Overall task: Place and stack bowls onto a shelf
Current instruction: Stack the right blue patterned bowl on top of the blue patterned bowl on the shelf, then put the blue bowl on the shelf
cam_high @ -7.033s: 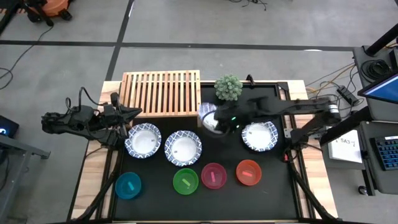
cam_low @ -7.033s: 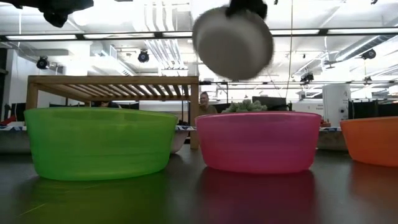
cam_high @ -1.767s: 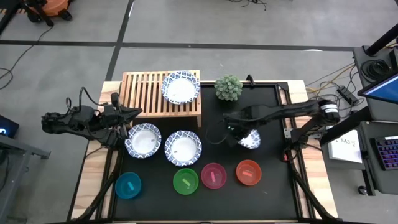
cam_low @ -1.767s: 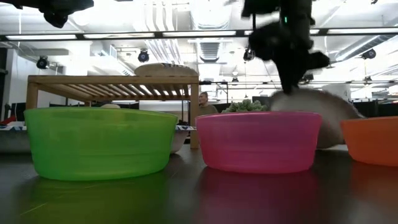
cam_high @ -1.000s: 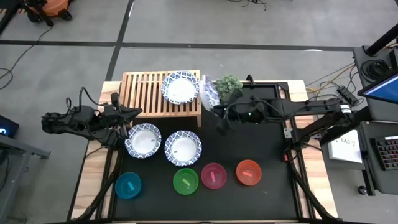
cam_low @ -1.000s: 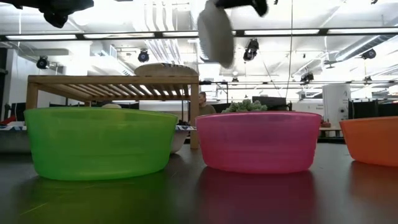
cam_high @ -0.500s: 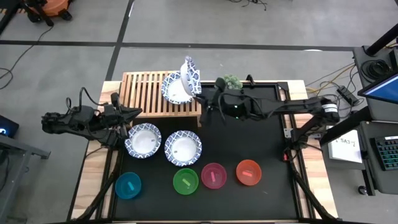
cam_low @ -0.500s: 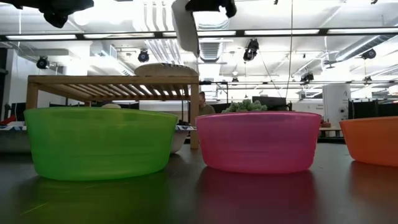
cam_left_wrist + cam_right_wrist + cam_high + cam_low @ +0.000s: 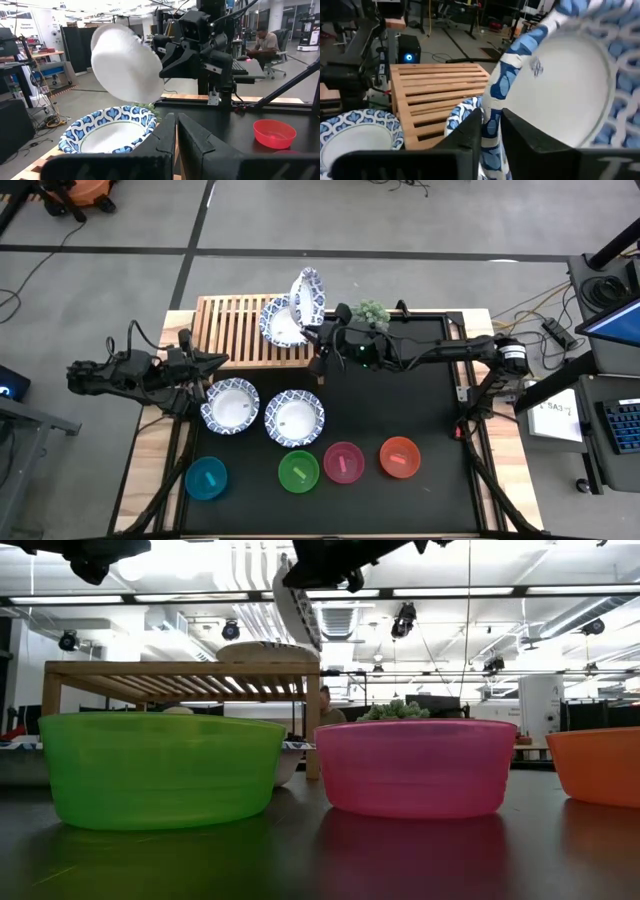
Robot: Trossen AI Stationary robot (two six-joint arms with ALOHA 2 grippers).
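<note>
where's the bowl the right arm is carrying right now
In the high view, the carried bowl hangs tilted in the right gripper over the shelf's right end, above the bowl already there.

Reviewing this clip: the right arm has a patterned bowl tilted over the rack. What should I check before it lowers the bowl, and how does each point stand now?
1. Grip: the right gripper pinches the rim of the held white bowl with blue patterned rim; ok.
2. Bowl level for stacking: it hangs steeply tilted, nearly on edge; not ok.
3. Target: one matching blue-rimmed bowl sits upright on the low light-wood slatted shelf; ok.
4. Alignment: the held bowl hangs over the shelf bowl's edge nearest the right arm, not its centre; not ok.
5. Left gripper: parked beside the table's left edge, off the path; ok.
6. Small green potted plant: close behind the arm; clearance cannot tell.
</note>
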